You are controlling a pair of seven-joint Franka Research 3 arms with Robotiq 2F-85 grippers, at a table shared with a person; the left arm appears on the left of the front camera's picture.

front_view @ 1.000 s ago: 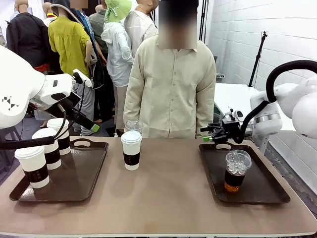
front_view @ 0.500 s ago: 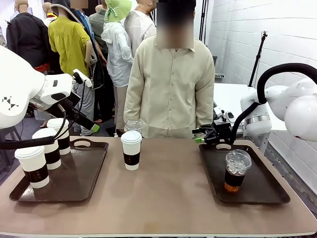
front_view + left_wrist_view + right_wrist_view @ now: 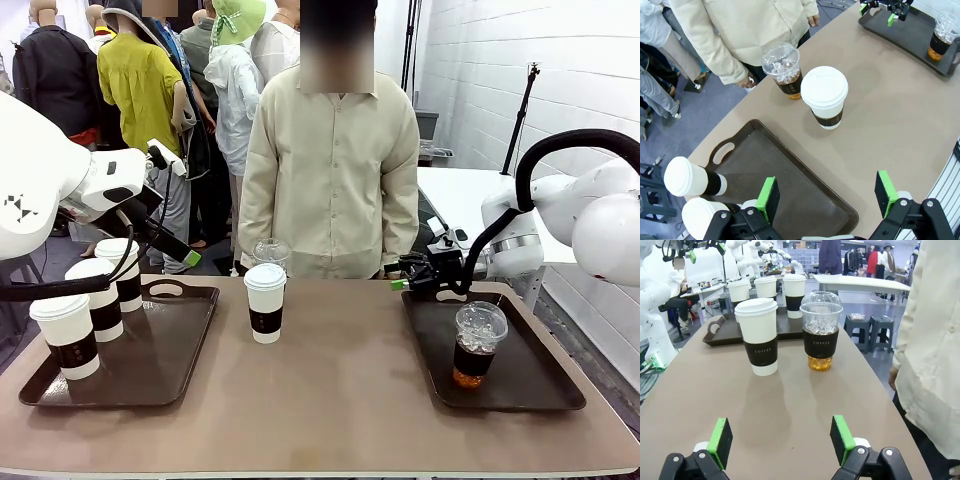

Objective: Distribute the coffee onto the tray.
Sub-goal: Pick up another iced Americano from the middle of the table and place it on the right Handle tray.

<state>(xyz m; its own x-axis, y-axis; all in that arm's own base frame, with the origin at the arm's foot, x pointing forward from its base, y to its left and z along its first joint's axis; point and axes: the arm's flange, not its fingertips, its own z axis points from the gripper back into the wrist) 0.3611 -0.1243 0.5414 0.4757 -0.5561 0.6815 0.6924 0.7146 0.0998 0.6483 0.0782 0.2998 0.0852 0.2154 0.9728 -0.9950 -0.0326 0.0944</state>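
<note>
Looked across a brown table (image 3: 330, 410) with rounded corners toward a person (image 3: 335, 170) in a cream shirt standing at its far edge. Saw a white block wall at the right. Found a dark left tray (image 3: 165, 355) bearing three lidded paper cups (image 3: 65, 335), and a dark right tray (image 3: 530, 385) bearing one iced cup (image 3: 478, 343). Counted a fourth paper cup (image 3: 265, 302) mid-table toward the far edge, with a second iced cup (image 3: 270, 252) just behind it. Saw bare tabletop between the trays and along the near edge. Noted the left gripper (image 3: 827, 192) high over the left tray, jaws wide and empty. Noted the right gripper (image 3: 781, 437) low by the right tray's far-left corner, jaws wide and empty, facing the two middle cups.
</note>
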